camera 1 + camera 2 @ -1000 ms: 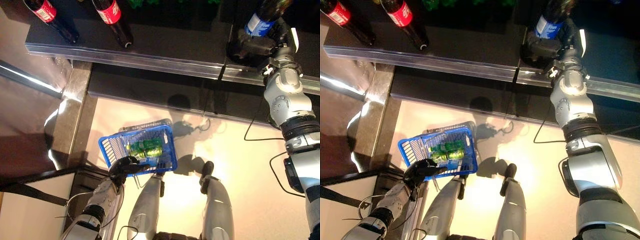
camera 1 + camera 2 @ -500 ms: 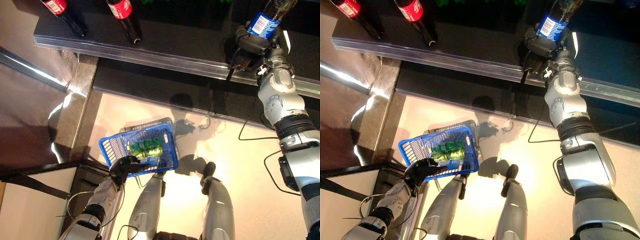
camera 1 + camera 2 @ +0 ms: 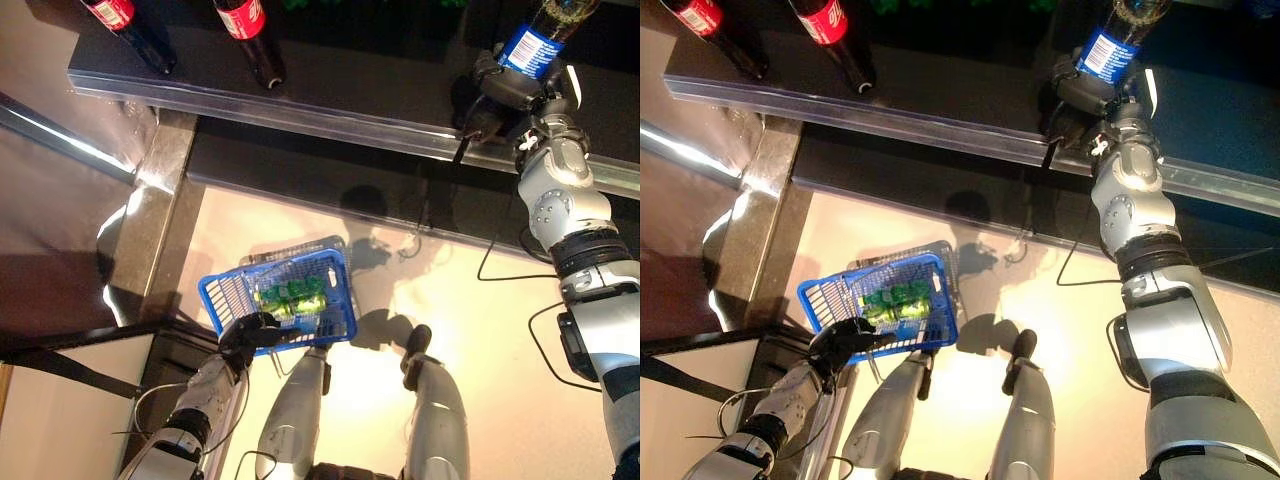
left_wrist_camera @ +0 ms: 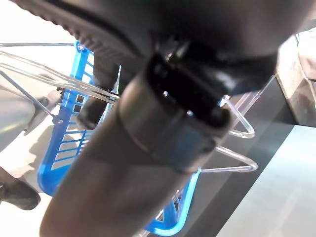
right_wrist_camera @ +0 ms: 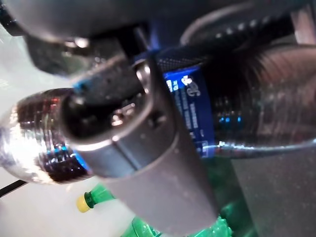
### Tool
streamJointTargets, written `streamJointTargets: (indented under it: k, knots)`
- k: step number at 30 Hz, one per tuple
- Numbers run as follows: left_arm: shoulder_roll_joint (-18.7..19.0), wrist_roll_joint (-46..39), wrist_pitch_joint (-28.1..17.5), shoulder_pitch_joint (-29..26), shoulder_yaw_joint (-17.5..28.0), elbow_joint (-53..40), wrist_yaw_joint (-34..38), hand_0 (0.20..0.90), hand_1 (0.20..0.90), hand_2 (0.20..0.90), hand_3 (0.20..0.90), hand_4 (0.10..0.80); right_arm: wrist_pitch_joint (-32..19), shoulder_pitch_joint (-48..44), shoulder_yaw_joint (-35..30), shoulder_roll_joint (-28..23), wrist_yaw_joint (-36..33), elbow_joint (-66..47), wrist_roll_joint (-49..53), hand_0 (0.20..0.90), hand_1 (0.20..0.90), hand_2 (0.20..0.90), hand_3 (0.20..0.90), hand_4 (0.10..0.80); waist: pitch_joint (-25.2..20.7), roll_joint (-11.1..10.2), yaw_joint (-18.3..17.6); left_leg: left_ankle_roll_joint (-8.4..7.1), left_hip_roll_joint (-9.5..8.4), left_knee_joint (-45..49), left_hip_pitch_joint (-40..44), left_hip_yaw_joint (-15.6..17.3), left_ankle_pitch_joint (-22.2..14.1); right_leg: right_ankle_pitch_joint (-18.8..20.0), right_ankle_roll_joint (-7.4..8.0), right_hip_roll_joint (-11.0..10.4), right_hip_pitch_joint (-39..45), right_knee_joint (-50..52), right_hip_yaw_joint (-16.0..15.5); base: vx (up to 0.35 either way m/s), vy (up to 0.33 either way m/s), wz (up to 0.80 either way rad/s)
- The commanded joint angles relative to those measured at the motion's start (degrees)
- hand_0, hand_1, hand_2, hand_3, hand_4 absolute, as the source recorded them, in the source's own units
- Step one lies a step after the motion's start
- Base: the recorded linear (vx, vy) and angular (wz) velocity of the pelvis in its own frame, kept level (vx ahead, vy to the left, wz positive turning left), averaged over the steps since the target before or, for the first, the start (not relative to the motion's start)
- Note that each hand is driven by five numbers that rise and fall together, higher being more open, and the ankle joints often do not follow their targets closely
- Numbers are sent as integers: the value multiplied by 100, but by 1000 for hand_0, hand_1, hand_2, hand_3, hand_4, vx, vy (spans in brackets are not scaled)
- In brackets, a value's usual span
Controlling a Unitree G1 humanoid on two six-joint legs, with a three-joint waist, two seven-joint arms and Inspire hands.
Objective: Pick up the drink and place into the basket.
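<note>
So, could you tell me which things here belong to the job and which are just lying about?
Job:
- blue-labelled bottle, gripped by the right hand
- blue basket, handle held by the left hand

Lying about:
- two red-labelled bottles
- green cans in the basket

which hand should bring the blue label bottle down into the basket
The right hand: it is already closed round the blue-label bottle at the shelf. The left hand is occupied, gripping the blue basket by its handle.
</note>
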Motion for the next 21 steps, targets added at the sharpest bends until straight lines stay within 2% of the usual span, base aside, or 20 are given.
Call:
streamJointTargets:
  k: [1, 7, 16, 17, 21]
  knots:
    - [540, 88, -218, 752, -362, -99, -213, 300, 300, 300, 200, 100, -997, -761, -63, -269, 338, -605, -183, 300, 300, 300, 200, 100, -323, -66, 22, 150, 159, 240, -74, 55, -111, 44, 253, -146, 597, -659, 31, 0, 0, 0]
    - [621, 238, -231, 858, -224, -29, -299, 300, 300, 300, 200, 100, -1139, -441, -128, -324, 401, -1012, -345, 300, 300, 300, 200, 100, -626, -186, 14, 105, 159, -189, 391, 111, -40, 117, 329, -99, 1096, -1111, -33, 26, -26, 0]
    - [654, 488, -269, 1121, 81, 120, -421, 300, 300, 300, 200, 100, -1013, 305, -369, -403, 628, -1696, -317, 300, 300, 300, 200, 100, -1324, -405, -62, -8, 251, -1296, 1279, 298, 257, 448, 523, 37, 2041, -2184, -91, 89, -5, -3]
    - [635, 564, -260, 1185, 185, 140, -436, 300, 300, 300, 200, 100, -952, 624, -487, -387, 709, -1903, -173, 300, 300, 300, 200, 100, -1563, -474, -85, -26, 280, -1548, 1487, 345, 330, 526, 578, 63, 2255, -2394, -108, 115, 0, -7]
    - [646, 569, -265, 1279, 355, 131, -515, 300, 300, 300, 200, 100, -878, 1227, -646, -353, 777, -2338, -178, 300, 300, 300, 200, 100, -1911, -566, -118, -39, 317, -1845, 1781, 419, 410, 614, 646, 84, 2556, -2635, -160, 101, 8, 5]
